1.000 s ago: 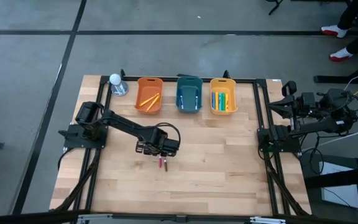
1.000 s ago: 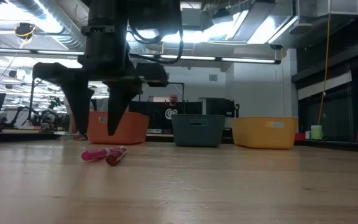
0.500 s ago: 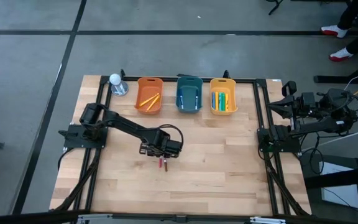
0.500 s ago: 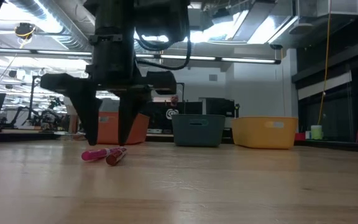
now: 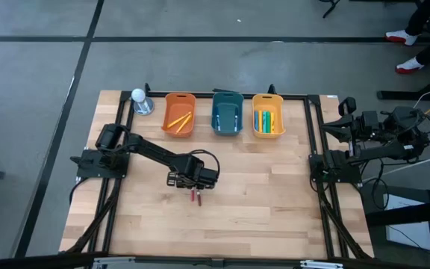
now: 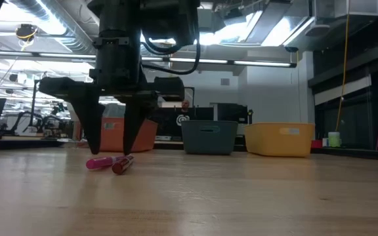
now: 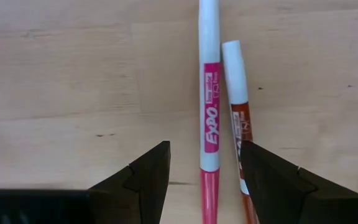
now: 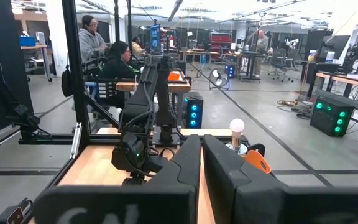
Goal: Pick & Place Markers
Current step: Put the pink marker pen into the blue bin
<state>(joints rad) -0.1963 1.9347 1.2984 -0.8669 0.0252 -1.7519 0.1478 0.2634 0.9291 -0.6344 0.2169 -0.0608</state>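
Note:
Two markers lie side by side on the wooden table: a pink one [image 7: 209, 112] and a red one [image 7: 237, 93]. My left gripper [image 7: 204, 186] points straight down over them, open. One finger [image 7: 143, 180] stands clear on one side of the pink marker, and the other [image 7: 272, 180] covers part of the red marker. In the low view its fingertips [image 6: 92, 149] stand just above the pink marker [image 6: 100, 162] and the red marker [image 6: 122, 164]. My right gripper [image 8: 202, 168] waits shut at the table's right edge.
Three bins stand in a row at the far edge. The orange bin [image 5: 179, 123] holds yellow markers, the teal bin [image 5: 227, 123] two blue ones, and the yellow bin [image 5: 268, 123] several. A white ball on a stand [image 5: 139, 99] is at the far left. People sit beyond the table.
My left gripper has sunk a little toward the two markers, staying open and pointing down. The markers have not moved.

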